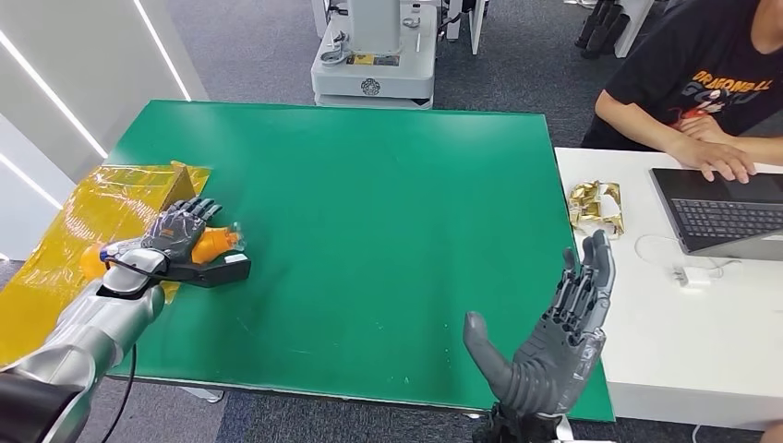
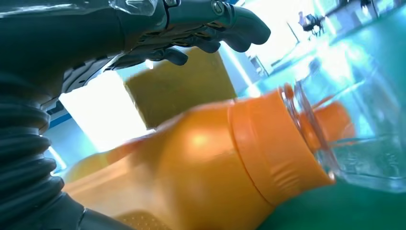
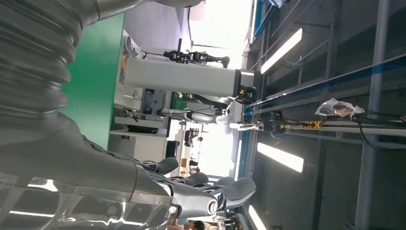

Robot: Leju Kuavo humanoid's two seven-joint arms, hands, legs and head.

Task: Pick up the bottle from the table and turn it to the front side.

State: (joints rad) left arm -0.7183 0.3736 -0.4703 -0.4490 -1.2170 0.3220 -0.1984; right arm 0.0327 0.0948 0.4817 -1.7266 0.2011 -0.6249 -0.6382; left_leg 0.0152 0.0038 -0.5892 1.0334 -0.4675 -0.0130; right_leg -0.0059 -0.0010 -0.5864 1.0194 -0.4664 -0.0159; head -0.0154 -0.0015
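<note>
— Two hands up, and they're doing different things. See the left hand (image 1: 181, 233)?

— Yes, it lies over the orange bottle (image 1: 214, 243) at the left side of the green table (image 1: 388, 212), fingers draped across the body. Gripping it, would you say?

— No. From the wrist camera the bottle (image 2: 210, 167) lies on its side on the green surface, clear cap (image 2: 354, 139) pointing away, and the dark fingers (image 2: 210, 33) arch above it with daylight between. Touching or not, I can't say.

— And the right hand (image 1: 554, 337)?

— Raised near the table's front right corner, palm upright, fingers spread and straight, nothing in it.

— What's the yellow stuff?

— A yellow sheet (image 1: 83, 231) under the left forearm, partly under the bottle. Across on the white desk (image 1: 665, 332), a person (image 1: 702, 83) has a hand on a laptop (image 1: 729, 212), with a gold wrapper (image 1: 596, 205) near the edge.
</note>
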